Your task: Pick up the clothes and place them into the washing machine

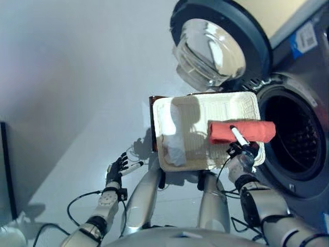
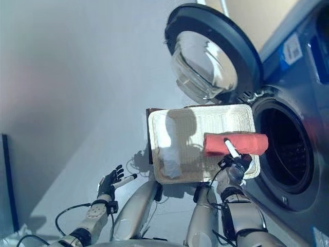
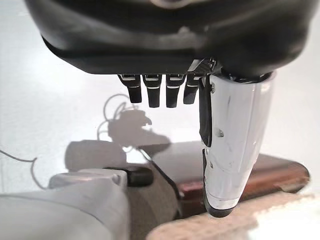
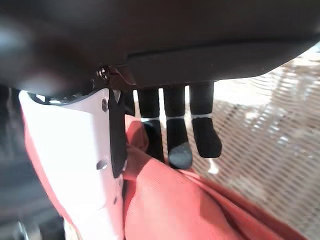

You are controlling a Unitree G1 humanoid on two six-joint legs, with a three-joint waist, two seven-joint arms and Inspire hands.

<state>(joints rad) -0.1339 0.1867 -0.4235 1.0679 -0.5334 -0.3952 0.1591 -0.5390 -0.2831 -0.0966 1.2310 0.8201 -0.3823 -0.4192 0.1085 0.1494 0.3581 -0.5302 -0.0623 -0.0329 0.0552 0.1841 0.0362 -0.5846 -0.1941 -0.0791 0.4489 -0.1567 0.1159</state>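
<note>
A rolled red cloth (image 1: 252,131) is at the right end of the white woven basket (image 1: 216,109), close to the washing machine's open drum (image 1: 295,136). My right hand (image 1: 241,153) is shut on it: in the right wrist view the white-covered thumb (image 4: 70,150) and curled fingers (image 4: 177,145) pinch the red cloth (image 4: 175,200). Whether the cloth still rests on the basket I cannot tell. A white cloth (image 1: 175,146) lies in the basket's left part. My left hand (image 1: 117,169) hangs open low on the left, holding nothing.
The washer's round glass door (image 1: 216,46) stands swung open above the basket. The basket sits on a brown stand (image 1: 152,118). A dark upright edge (image 1: 5,170) is at the far left. Pale floor (image 1: 77,92) stretches to the left.
</note>
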